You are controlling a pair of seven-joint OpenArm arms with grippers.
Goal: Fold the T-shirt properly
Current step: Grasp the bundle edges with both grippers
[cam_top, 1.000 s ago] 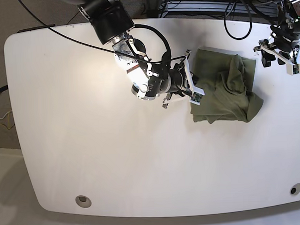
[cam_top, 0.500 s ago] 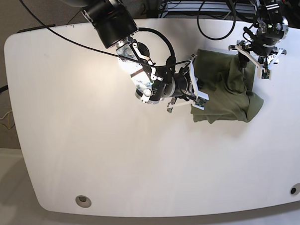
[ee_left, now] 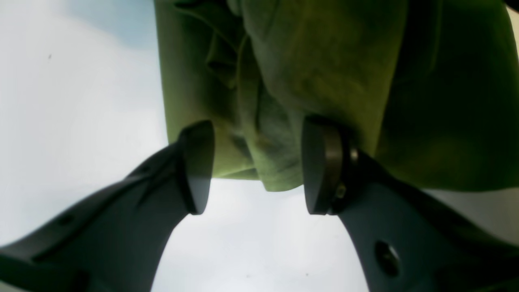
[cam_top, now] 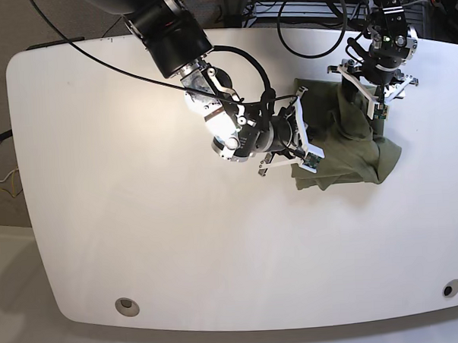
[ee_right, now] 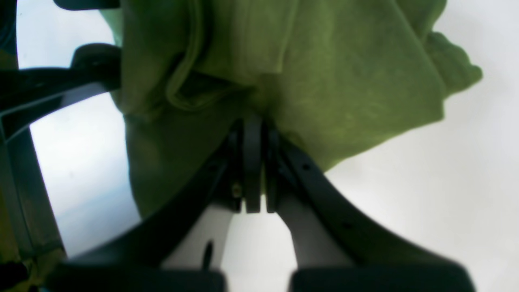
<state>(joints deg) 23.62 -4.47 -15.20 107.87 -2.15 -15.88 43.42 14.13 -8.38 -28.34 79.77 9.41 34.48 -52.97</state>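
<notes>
1. T-shirt (cam_top: 342, 147) in olive-green cotton lies toward the far right of the white table (cam_top: 140, 221), gathered into a compact, lumpy bundle, not a flat rectangle. Most of the table to its left is bare.

2. On the bundle's left edge, the right gripper (ee_right: 253, 162) has its jaws pressed together with no fabric visible between them; the right wrist view shows the cloth lying beyond the closed fingertips. In the base view this arm reaches in from the upper left, its wrist raised beside the cloth.

3. Across the middle of the shirt, layers overlap unevenly: a thick ridge runs down the centre and a loose corner sticks out at the lower right. Neither the sleeves nor the collar can be picked out clearly.

4. At the bundle's upper right, the left gripper (ee_left: 255, 166) stands with its jaws about half open, one pad on either side of a hanging fold of the T-shirt. It grips nothing yet; the fold sits between the pads without being clamped.

5. My judgement: some folding looks done, since the cloth is stacked on itself, but the result is untidy. Flattening, squaring the edges and a final neat fold appear to remain, so the task looks roughly midway.
</notes>
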